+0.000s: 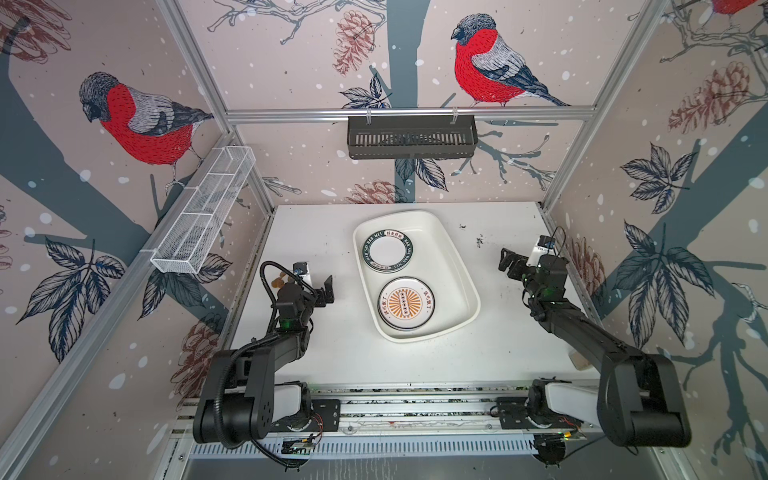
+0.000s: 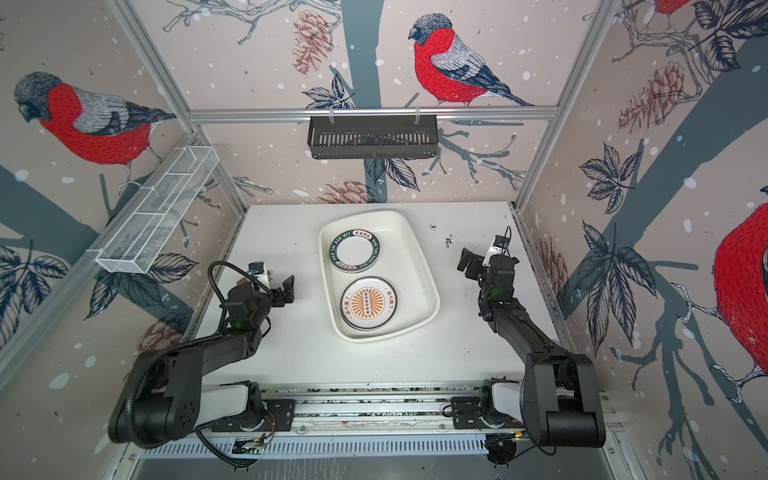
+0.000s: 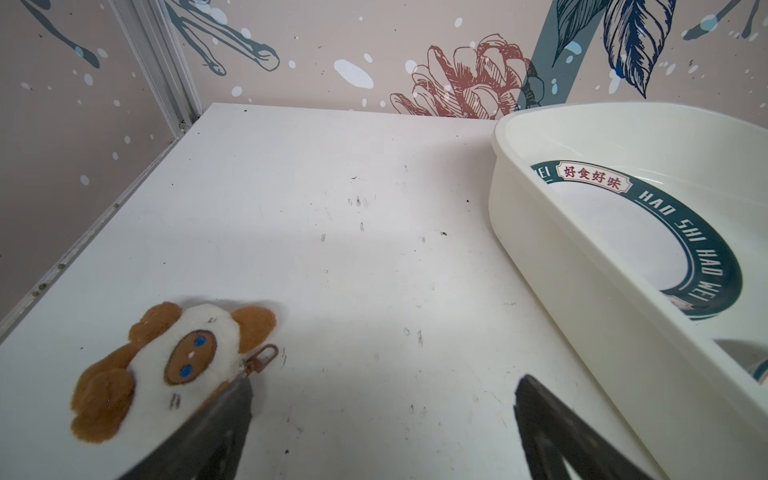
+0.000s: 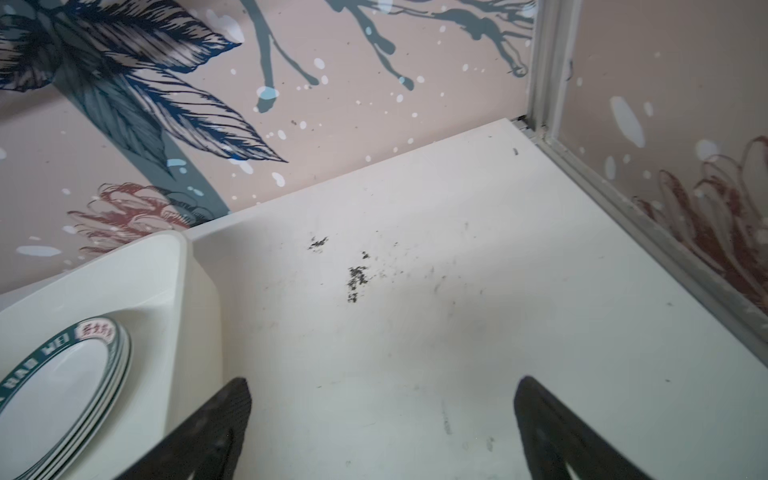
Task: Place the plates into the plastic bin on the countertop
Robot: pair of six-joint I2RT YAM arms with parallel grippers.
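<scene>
1. Each arm stands at its own side of the white bench (image 1: 332, 353). The left end effector (image 1: 326, 293) and the right end effector (image 1: 509, 264) both have jaws spread apart and hold nothing.
2. The large white shallow plastic bin (image 1: 442, 257) holds the round white plates, probably stacked to save room. The orange-sunburst stack (image 1: 406, 302) lies nearer.
3. Behind it, the green-rimmed stack (image 1: 387, 251) reads "HAO SHI HAO WEI" and "好食好味".

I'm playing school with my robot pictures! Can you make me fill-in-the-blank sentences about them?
The plastic bin holds ___ stacks of plates.
The stack nearer the arms shows an ___ sunburst.
The plush toy has ___ ears.
On the left gripper and right gripper, the jaws stand ___.
Missing: two, orange, brown, open.
</scene>
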